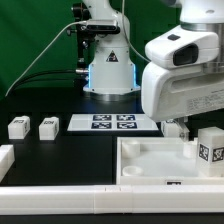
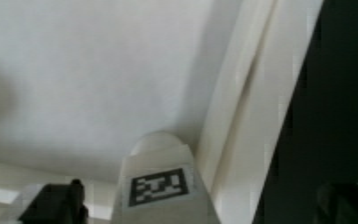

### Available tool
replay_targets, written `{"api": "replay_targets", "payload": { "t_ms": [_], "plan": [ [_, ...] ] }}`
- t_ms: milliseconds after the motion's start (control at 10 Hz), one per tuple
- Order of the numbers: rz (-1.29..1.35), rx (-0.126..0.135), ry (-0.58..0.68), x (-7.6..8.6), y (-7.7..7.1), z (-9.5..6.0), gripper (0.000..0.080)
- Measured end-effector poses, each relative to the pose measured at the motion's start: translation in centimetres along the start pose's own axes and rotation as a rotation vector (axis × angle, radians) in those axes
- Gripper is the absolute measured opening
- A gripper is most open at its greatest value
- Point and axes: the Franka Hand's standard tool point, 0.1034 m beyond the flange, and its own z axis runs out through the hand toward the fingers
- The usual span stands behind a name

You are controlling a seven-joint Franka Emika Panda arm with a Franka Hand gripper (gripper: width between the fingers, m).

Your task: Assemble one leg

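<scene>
1. The robot arm's two-finger gripper (image 2: 202, 205) hangs low over the large white square plastic tray (image 1: 150, 160).
2. In the wrist view, its dark fingers (image 2: 55, 203) stand apart on either side of a small white rectangular plastic leg (image 2: 158, 180) with a black-and-white tag; contact cannot be told.
3. Three more such legs (image 1: 18, 127) (image 1: 48, 127) are on the black table (image 1: 60, 155), beside the marker board (image 1: 112, 122).
</scene>
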Motion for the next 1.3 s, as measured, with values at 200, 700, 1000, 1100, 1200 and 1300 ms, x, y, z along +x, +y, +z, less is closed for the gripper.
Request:
{"api": "replay_targets", "payload": {
  "t_ms": [200, 700, 1000, 1100, 1200, 1300],
  "plan": [
    [0.055, 0.000, -0.001, 0.30, 0.28, 0.32, 0.0649],
    [0.054, -0.002, 0.000, 0.48, 0.62, 0.47, 0.0649],
    [0.056, 0.000, -0.007, 0.40, 0.72, 1.08, 0.0513],
    [0.056, 0.000, -0.008, 0.39, 0.74, 1.11, 0.0376],
    [0.055, 0.000, -0.008, 0.39, 0.77, 1.10, 0.0291],
    [0.026, 0.000, -0.009, 0.35, 0.91, 1.09, 0.0291]
  ]
}}
